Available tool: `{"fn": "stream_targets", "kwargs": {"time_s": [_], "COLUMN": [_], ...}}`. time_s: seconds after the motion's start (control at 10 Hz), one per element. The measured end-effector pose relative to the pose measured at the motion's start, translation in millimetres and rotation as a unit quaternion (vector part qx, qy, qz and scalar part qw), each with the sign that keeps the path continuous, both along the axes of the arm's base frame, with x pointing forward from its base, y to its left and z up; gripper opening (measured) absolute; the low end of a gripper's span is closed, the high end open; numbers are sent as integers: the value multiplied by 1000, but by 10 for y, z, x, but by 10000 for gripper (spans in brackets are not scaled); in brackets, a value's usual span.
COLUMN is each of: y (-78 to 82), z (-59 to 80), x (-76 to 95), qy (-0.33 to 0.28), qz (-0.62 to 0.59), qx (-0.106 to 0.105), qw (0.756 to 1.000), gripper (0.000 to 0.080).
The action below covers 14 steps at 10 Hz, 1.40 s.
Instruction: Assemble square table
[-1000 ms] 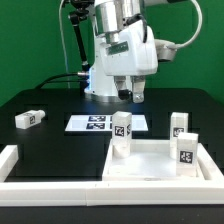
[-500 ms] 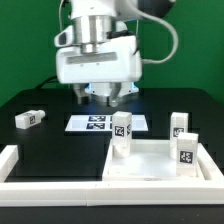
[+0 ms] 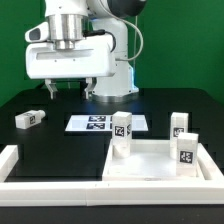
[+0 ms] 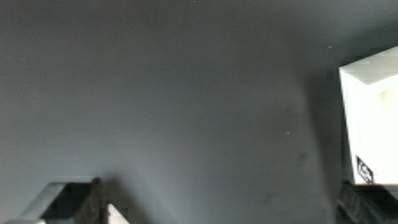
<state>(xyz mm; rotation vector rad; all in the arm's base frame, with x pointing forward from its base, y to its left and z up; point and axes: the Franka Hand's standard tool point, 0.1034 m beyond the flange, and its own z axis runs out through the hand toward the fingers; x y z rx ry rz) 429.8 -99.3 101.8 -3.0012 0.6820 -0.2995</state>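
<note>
Fingers (image 3: 67, 88) apart, empty, hovering above bare desk near loose leg block (image 3: 28, 118), presumably lining up a pick. Square table slab (image 3: 160, 160) sat recess-up, three legs standing at its corners.

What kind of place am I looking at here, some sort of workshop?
Most likely a robotics test lab: a white robot arm over a black table, a green backdrop, and white furniture parts like the square table carrying printed tags.

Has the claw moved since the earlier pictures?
Yes. The claw went toward the exterior view's left, from above the marker board to beyond its left end.
</note>
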Motion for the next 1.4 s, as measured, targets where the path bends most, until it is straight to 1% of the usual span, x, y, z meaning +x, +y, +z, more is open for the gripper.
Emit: {"fn": "stream_targets", "kwargs": {"time_s": [0.1,0.2,0.3,0.4,0.5,0.6,0.7,0.8,0.9,1.0,1.1,1.2,1.3,1.4], "y": [2,-12,-147,-310,-487,-680,-861,-1071,-1041,-1011,-1003,-1005,-1036,-1193], "z": [-4,-29,-42,-130,-224,-207,-158,-236,-266,-265,-268,-280,-317,-421], "x": [-2,-40,-159,-383,-605,-763,-896,-1028,-1035,-1013,-1042,-1047,-1086,-1195], "qy": [1,11,24,61,107,134,170,199,233,253,282,308,332,371], "qz": [0,-2,-11,-21,-19,-12,-9,-17,-23,-16,-17,-17,-14,-22], "qx": [1,11,30,62,87,96,122,137,153,167,189,203,217,236], "qw": [1000,1000,999,996,990,986,978,970,960,953,940,929,918,898], "gripper": [649,649,649,649,649,649,649,649,649,649,649,649,649,649]}}
